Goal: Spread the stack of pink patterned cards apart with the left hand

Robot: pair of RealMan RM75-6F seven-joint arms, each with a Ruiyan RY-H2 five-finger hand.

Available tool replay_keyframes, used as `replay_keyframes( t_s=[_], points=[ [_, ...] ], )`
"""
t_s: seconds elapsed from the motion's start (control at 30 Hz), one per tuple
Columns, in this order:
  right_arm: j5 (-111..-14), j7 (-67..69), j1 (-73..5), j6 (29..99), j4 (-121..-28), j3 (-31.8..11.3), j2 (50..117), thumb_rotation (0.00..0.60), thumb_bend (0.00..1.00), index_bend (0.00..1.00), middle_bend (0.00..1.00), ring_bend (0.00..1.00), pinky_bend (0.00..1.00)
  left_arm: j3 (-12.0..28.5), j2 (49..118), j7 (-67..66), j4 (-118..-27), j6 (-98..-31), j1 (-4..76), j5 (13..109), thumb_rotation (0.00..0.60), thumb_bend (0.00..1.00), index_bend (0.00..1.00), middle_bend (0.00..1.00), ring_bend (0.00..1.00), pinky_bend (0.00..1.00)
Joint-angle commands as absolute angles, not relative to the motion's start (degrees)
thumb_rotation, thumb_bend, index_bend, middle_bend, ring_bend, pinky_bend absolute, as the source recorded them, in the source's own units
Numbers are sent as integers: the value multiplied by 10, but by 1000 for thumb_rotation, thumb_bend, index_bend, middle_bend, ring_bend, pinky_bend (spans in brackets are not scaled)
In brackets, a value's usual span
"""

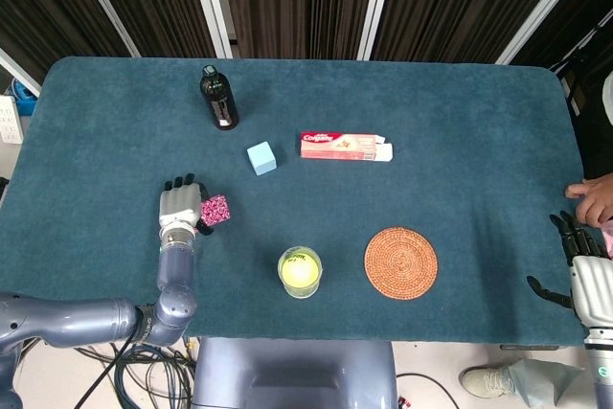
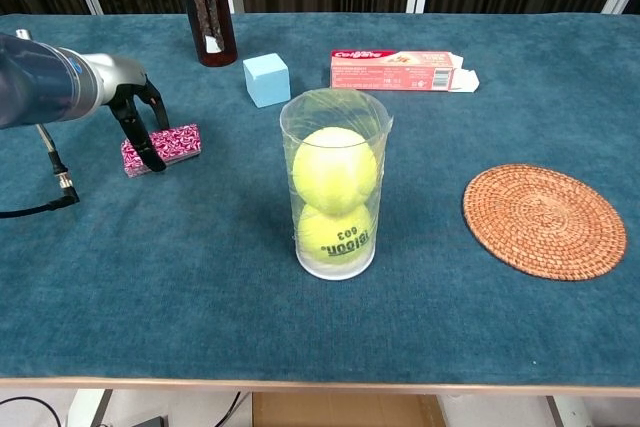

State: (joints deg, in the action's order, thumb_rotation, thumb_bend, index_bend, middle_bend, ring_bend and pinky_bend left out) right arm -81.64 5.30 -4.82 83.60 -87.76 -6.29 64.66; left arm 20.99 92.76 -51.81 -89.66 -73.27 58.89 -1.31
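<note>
I am resting my left hand (image 2: 140, 122), fingers pointing down and a little apart, on the stack of pink patterned cards (image 2: 165, 147) lying on the counter (image 2: 420, 327) near its left side, still one block, so the spreading is not yet done.

One dark bottle (image 1: 218, 98), one blue cube (image 1: 261, 157), one toothpaste box (image 1: 345, 146), one card stack (image 1: 215, 209), one woven coaster (image 1: 400, 262), one clear cup (image 2: 335, 183), two tennis balls (image 2: 338, 167).

"Colgate" on the toothpaste box (image 2: 400, 69); lower tennis ball (image 2: 335, 230) reads "603" (inverted).
</note>
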Motion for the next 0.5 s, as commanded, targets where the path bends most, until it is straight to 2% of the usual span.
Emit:
replay_keyframes(
  t_s=[0.03,0.5],
  points=[
    [-816,54,-48,836,-877,-63,646,600,174,93,53,151,279,212,929,-520,-895,-734,588,-12,600,153,408,133,0,16],
    [-814,52,-49,832,-879,-64,646,600,174,93,53,150,279,221,935,-529,-891,-733,581,-7,600,153,422,139,0,16]
  ],
)
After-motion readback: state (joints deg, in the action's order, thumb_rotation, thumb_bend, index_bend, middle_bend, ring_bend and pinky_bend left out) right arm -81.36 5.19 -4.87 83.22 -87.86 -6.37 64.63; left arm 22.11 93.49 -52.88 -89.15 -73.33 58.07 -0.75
